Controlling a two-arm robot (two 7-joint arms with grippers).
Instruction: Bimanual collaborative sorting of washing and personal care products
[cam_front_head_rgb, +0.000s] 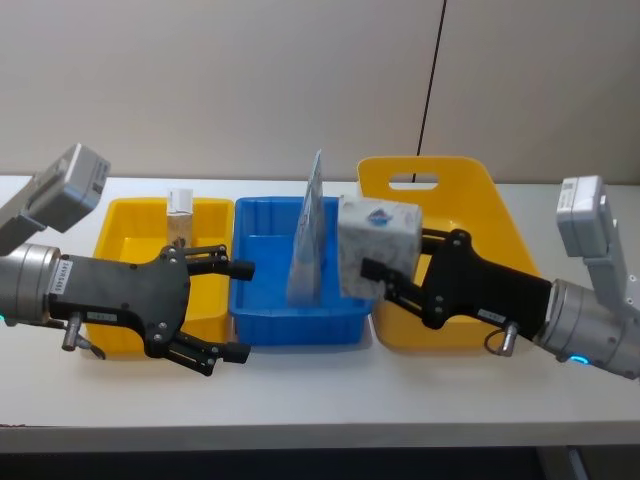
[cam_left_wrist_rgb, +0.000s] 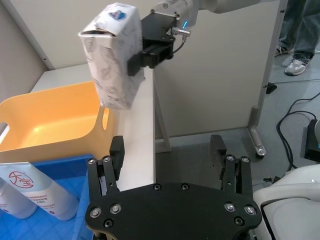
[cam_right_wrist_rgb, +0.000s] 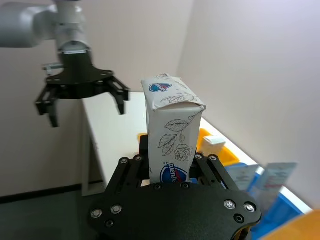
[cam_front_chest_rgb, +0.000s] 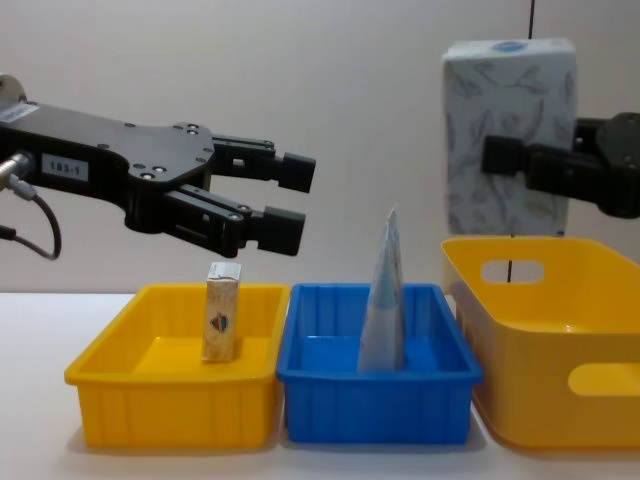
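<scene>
My right gripper is clamped on the tall white cardboard box with grey leaf print and a blue oval. It holds the box upright in the air above the left rim of the large yellow plastic basket, just beside the blue plastic tray. My left gripper hangs wide open and empty, over where that tray meets the yellow plastic tray. The three containers stand in a row on the white table, with the yellow tray nearest the table's left edge. One small cream carton stands upright in the yellow tray. Pale blue-grey tapered pouches stand on end in the blue one.
</scene>
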